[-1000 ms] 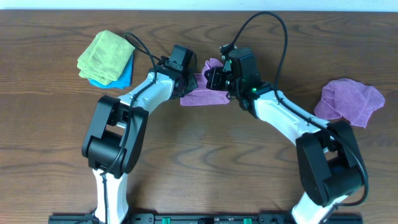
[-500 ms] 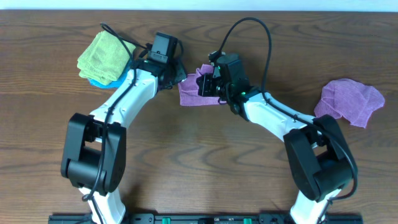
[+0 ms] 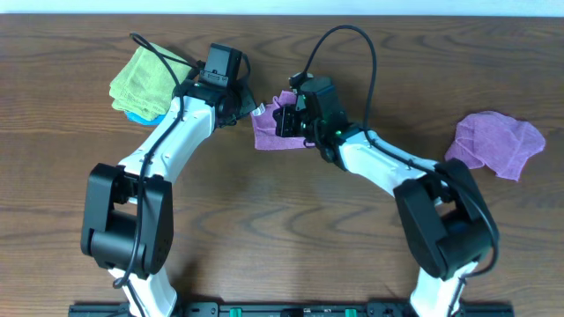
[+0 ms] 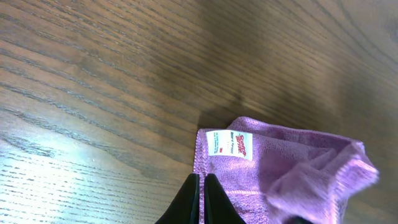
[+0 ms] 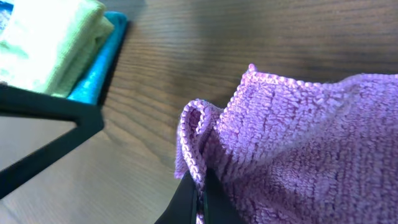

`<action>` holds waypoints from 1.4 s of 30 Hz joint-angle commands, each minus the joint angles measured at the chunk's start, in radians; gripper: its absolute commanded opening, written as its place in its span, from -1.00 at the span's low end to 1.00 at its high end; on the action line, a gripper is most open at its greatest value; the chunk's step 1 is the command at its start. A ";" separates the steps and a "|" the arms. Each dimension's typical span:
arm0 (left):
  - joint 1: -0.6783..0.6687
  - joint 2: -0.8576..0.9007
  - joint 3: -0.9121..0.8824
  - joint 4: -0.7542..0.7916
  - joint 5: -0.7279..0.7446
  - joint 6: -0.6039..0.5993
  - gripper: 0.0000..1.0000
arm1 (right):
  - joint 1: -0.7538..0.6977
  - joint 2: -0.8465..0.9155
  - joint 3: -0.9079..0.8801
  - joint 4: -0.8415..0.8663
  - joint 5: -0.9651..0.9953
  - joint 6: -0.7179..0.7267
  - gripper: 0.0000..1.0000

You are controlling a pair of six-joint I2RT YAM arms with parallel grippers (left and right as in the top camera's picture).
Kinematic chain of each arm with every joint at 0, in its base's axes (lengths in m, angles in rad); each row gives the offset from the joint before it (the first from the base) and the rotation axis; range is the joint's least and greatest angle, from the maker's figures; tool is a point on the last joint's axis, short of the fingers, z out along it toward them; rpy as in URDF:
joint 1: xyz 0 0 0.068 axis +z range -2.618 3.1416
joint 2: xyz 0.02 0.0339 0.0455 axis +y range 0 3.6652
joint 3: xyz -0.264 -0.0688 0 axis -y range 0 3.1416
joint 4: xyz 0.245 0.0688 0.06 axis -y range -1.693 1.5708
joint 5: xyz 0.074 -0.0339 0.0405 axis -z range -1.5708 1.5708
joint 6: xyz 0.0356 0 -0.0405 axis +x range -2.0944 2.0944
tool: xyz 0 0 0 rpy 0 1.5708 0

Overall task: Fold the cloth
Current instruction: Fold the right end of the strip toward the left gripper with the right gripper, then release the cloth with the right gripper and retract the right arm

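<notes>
Cloth (image 3: 270, 136) is being pinched once: left claw (image 4: 199, 185) shut and empty above it, right claw (image 5: 198, 186) clenching a fold; green cloth (image 3: 145, 75) lying near.

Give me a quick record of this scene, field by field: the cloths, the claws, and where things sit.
Task cloth: purple cloth, middle of the wooden table, partly bunched, white label at one corner
Left claw: shut, holding nothing, raised above the cloth
Right claw: shut on a raised fold
Other cloths: rumpled purple cloth at right; folded green cloth atop blue cloth at left
</notes>
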 commanded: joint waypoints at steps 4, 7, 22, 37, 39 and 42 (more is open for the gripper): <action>0.005 -0.031 0.010 -0.009 -0.019 0.018 -0.88 | 0.024 0.042 0.065 -0.003 0.006 -0.017 -0.96; 0.010 -0.035 0.010 -0.012 -0.019 0.018 -0.88 | 0.032 0.042 0.072 -0.005 0.002 -0.017 -0.63; 0.080 -0.071 0.010 -0.065 -0.018 0.018 -0.64 | 0.035 0.027 0.141 -0.018 -0.105 -0.018 0.10; 0.090 -0.089 0.010 -0.246 0.143 0.018 0.72 | -0.167 -0.242 0.143 -0.381 -0.106 -0.203 0.98; 0.089 -0.088 0.010 -0.256 0.146 0.016 0.82 | -0.190 -0.282 0.143 -0.450 -0.105 -0.251 0.99; 0.089 -0.086 0.008 -0.258 0.182 0.010 0.95 | -0.230 -0.349 0.143 -0.579 -0.098 -0.346 0.98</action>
